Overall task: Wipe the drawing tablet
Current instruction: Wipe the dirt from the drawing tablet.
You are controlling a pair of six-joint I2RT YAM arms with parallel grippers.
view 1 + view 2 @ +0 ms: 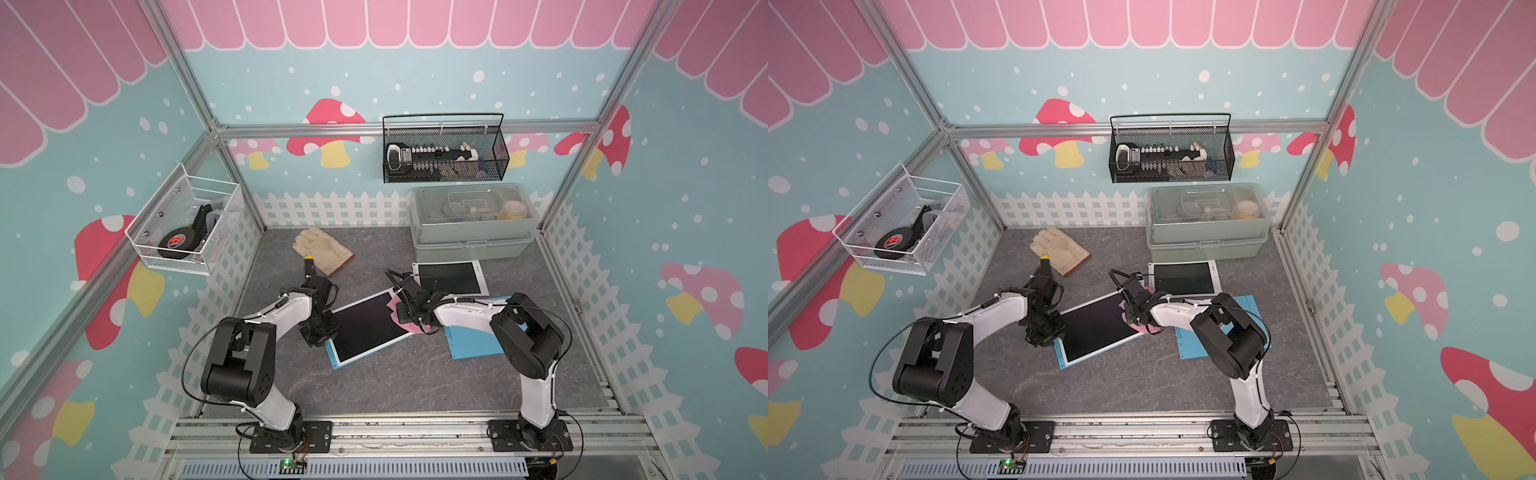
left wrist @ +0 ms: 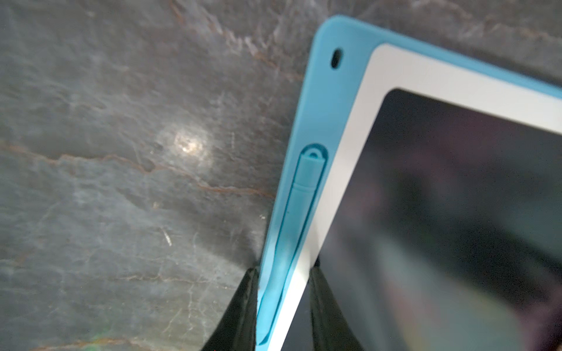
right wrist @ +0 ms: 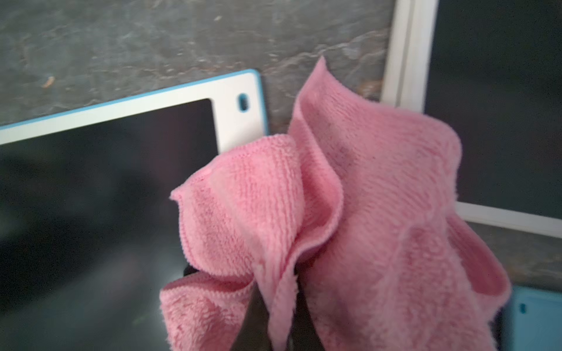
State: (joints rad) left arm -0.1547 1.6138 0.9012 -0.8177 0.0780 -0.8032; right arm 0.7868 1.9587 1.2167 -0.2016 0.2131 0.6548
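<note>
Fingers (image 2: pixel 240 310) of left gripper (image 2: pixel 284 267): part open, astride blue edge of drawing tablet (image 2: pixel 352 136) and pen (image 2: pixel 299 206) | fingers (image 3: pixel 305 322) of right gripper (image 3: pixel 278 282): squeezed on pink cloth (image 3: pixel 380 197) over tablet's right end | around: glove (image 1: pixel 322 249), white tablet (image 1: pixel 451 277), blue board (image 1: pixel 473 340), grey box (image 1: pixel 471 245) | pen: left wrist view only; cloth mostly behind right arm (image 1: pixel 457 311) in both top views

Fluffy pink cloth (image 3: pixel 380 197), glossy dark-screened drawing tablet (image 3: pixel 91 197) in smooth blue plastic, faintly shiny stone-look tabletop (image 2: pixel 121 152).
</note>
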